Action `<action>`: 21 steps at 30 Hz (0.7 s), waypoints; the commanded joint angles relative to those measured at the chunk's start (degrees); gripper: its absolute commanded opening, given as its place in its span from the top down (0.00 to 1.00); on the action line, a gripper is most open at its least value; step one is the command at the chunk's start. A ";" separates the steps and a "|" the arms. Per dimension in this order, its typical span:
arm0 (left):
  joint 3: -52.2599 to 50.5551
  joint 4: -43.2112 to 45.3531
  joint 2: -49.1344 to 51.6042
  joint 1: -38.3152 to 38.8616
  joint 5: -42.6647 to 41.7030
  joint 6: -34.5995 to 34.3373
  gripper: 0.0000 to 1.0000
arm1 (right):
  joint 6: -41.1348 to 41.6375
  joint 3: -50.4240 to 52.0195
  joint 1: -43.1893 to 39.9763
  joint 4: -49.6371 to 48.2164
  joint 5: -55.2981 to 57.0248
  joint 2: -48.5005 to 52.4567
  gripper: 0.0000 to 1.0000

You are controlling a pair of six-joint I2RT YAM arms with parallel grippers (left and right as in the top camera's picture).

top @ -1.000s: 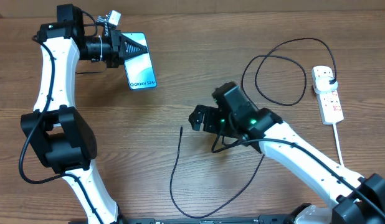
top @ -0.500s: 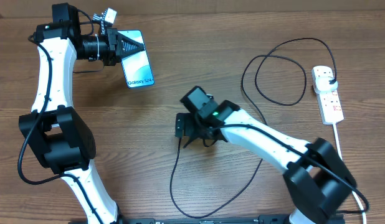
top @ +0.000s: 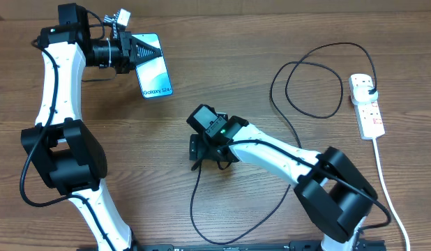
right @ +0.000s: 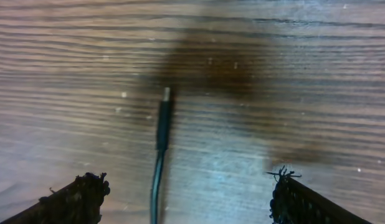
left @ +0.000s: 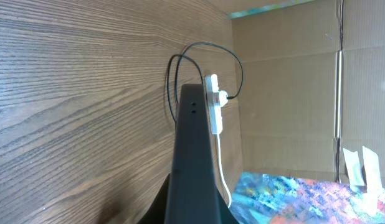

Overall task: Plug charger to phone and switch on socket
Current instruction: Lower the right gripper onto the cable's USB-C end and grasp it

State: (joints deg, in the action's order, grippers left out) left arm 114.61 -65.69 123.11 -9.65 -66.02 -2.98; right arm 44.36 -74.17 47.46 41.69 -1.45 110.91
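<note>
The phone [top: 156,75], light-blue screen up, is at the back left; my left gripper [top: 147,51] is shut on its far end. In the left wrist view the phone [left: 192,149] shows edge-on as a dark bar between the jaws. The charger cable [top: 193,202] curves across the table to a white plug [top: 369,86] in the white socket strip [top: 369,111]. My right gripper [top: 197,148] hangs open over the cable's free end. In the right wrist view the connector tip [right: 166,94] lies on the wood between and ahead of the open fingers [right: 77,199], untouched.
The cable forms a wide loop [top: 313,77] left of the strip. The strip's white cord [top: 383,174] runs toward the front right edge. A cardboard wall [left: 292,81] stands behind the table. The strip also shows in the left wrist view [left: 214,112].
My right gripper has swung left from the table's middle and now sits over the cable's connector end. The left arm and phone shifted only slightly.
</note>
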 commanded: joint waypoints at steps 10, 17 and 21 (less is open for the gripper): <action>0.20 0.20 -0.52 -0.20 -2.84 -0.48 0.96 | 2.12 -5.01 0.94 2.99 1.62 2.49 0.14; 0.20 0.15 -0.52 -0.20 -2.82 -0.48 0.96 | 4.74 -12.26 2.69 10.16 5.49 7.21 0.14; 0.20 0.15 -0.52 -0.20 -2.80 -0.46 0.95 | 7.08 -12.59 2.69 9.97 5.44 8.26 0.17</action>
State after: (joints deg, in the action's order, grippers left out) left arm 114.61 -65.56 123.11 -9.65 -66.02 -2.98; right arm 48.95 -85.34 50.00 51.70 2.44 117.93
